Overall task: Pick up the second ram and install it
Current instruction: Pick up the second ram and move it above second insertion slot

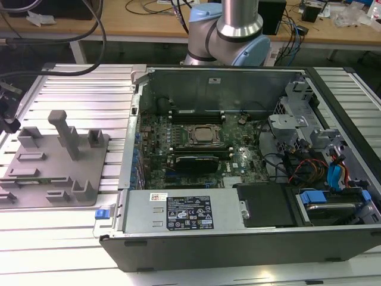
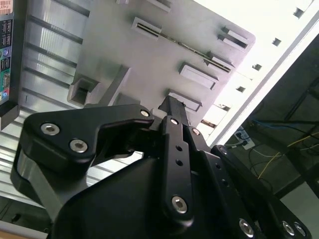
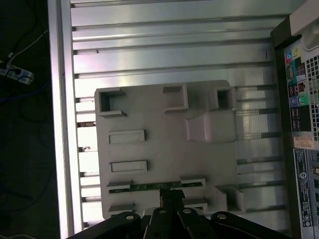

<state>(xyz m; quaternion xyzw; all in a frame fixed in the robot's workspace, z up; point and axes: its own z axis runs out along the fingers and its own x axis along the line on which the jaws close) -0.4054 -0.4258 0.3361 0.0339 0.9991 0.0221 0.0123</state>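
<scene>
Evidently the second ram [image 3: 144, 186] stands on edge between raised blocks of the grey holder tray [image 1: 59, 176], at the exterior view's left beside the open computer case [image 1: 238, 253]. That leaves its upper edge exposed for grasping. The gripper [image 3: 172, 196] hangs just above its middle, and it is fully shut on nothing.

Even overhead light fills the exterior view; glare bleaches the ribbed table [image 2: 271, 27] in the second wrist view.
</scene>
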